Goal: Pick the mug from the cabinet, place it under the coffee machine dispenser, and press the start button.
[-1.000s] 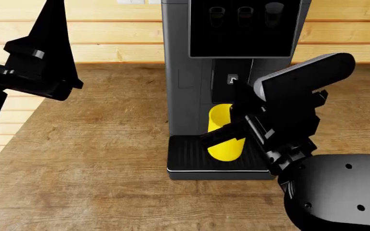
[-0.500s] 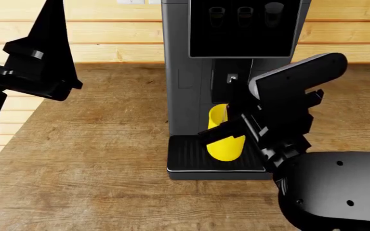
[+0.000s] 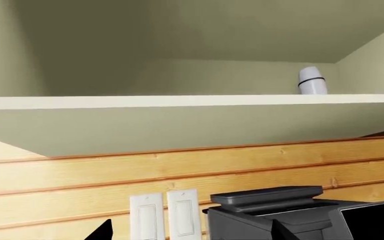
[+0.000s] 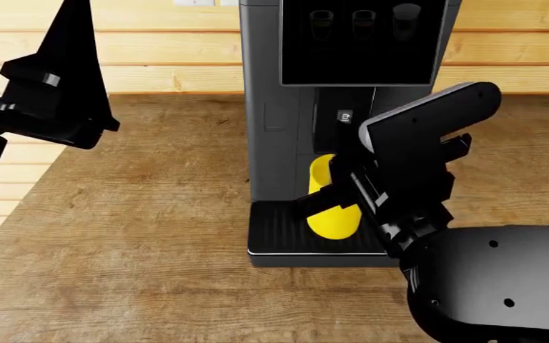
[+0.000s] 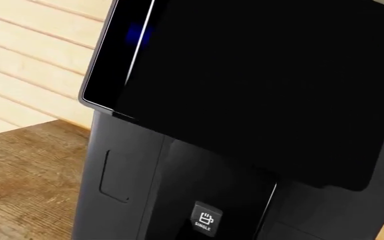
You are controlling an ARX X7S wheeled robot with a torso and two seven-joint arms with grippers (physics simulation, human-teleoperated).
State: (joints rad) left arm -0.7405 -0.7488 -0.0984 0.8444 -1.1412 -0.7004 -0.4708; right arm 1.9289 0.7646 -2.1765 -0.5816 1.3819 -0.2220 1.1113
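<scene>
The yellow mug [image 4: 332, 218] stands on the ribbed drip tray [image 4: 277, 230] of the dark grey coffee machine [image 4: 269, 86], below the dispenser block with its white icon [image 4: 344, 116]. My right gripper [image 4: 324, 171] is at the dispenser icon, closed. Part of its body crosses in front of the mug and the fingers rise toward the dispenser. The right wrist view shows the glossy panel [image 5: 259, 75], the dispenser icon [image 5: 205, 220] and my fingertips, but no mug. My left gripper [image 4: 65, 78] is raised at the left, open and empty; its fingertips [image 3: 102, 231] show in the left wrist view.
The machine stands on a wooden counter [image 4: 141, 214] against a plank wall. The left wrist view shows a pale cabinet shelf [image 3: 178, 102] with a small white object [image 3: 311, 81] on it, two white wall plates [image 3: 164, 215] and the machine's top [image 3: 272, 197].
My right arm has shifted left and closer to the machine. The mug has stayed on the drip tray. The left arm has barely moved.
</scene>
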